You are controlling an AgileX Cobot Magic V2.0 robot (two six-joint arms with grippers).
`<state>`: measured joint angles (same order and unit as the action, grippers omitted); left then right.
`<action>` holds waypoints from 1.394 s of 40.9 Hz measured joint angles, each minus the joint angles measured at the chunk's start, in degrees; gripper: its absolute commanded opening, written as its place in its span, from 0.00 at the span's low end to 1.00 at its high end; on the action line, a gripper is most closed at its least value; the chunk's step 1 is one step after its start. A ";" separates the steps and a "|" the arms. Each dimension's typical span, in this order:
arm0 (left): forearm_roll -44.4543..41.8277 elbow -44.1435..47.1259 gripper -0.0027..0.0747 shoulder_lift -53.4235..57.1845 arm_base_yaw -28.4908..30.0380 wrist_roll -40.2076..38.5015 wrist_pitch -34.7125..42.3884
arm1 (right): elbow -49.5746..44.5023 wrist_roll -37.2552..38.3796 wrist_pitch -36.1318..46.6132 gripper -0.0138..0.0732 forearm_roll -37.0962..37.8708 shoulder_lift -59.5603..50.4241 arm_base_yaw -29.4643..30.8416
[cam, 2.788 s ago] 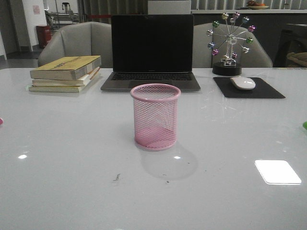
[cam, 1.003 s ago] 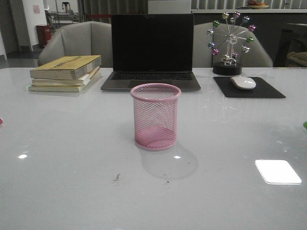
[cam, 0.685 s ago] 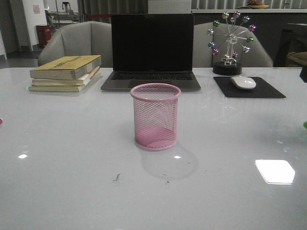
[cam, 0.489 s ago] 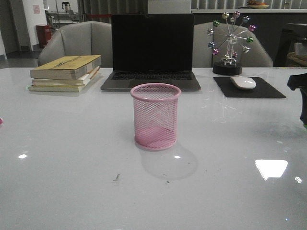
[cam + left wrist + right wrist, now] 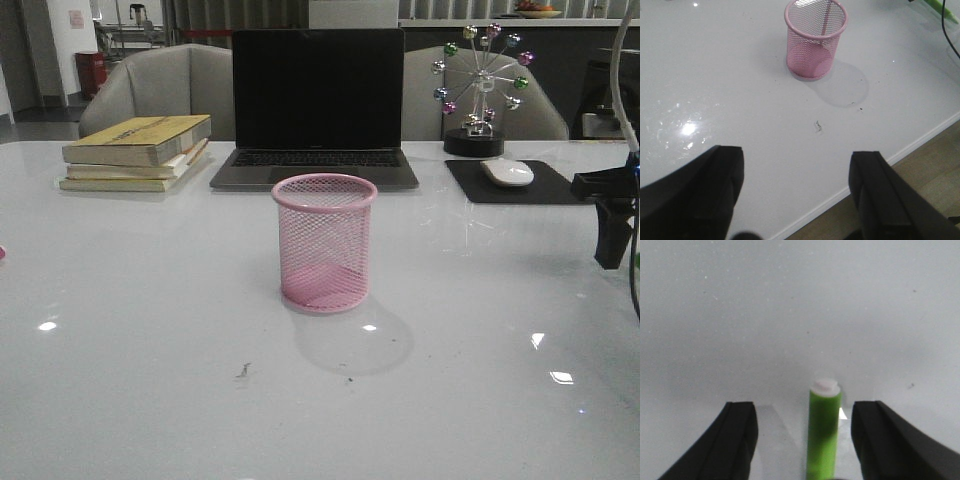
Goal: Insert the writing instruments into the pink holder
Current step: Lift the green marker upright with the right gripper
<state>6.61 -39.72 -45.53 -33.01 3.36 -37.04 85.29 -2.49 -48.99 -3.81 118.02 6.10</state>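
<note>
Right claw (image 5: 802,440) first: its two dark fingers (image 5: 735,440) are spread wide apart, gripping nothing, and the lime green pen (image 5: 824,432) lies flat on the desk (image 5: 790,315) between them, whitish end pointing away from the wrist. Neither finger touches the pen. In the front view that claw (image 5: 612,225) hangs at the far right edge of the desk, a dark arm piece with a cable trailing beside it, and a sliver of green (image 5: 636,261) shows just past it at the frame's border.

Over to the left claw (image 5: 797,195): fingers also parted wide, nothing between them, poised above the near part of the desk by its front edge. Ahead of it stands the pink holder (image 5: 815,39), upright, with no pen inside that can be made out through the mesh. A green tip (image 5: 935,6) peeks in at the corner of that view, well apart from the cup.

From the front, the pink holder (image 5: 324,243) sits mid-desk, alone, casting a round shadow toward the camera. A spot of magenta (image 5: 2,253) shows at the far left edge; too little of it to say more. Behind the cup, a closed-screen-dark laptop (image 5: 317,105), a stack of books (image 5: 137,152) to its left, a mouse (image 5: 507,172) on a black pad (image 5: 520,184) to its right, and a little ferris-wheel ornament (image 5: 478,90) beyond that.
</note>
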 measured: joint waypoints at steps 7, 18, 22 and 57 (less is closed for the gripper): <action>0.13 0.00 0.69 0.00 0.00 0.00 0.00 | 0.00 -0.50 0.25 0.75 0.00 0.00 1.28; 0.13 0.00 0.69 0.00 -0.13 0.00 0.10 | 0.00 -0.87 0.25 0.75 0.10 0.00 1.55; 0.13 0.00 0.69 0.00 -0.13 0.00 0.10 | 0.00 -0.96 0.12 0.75 -0.11 0.41 1.55; 0.13 0.00 0.69 0.00 -0.13 0.00 0.10 | -5.93 -2.06 8.29 0.38 -1.37 -10.20 -1.77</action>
<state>6.74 -39.72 -45.53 -33.14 3.36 -36.94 79.37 -4.55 -40.70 -5.17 107.82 4.33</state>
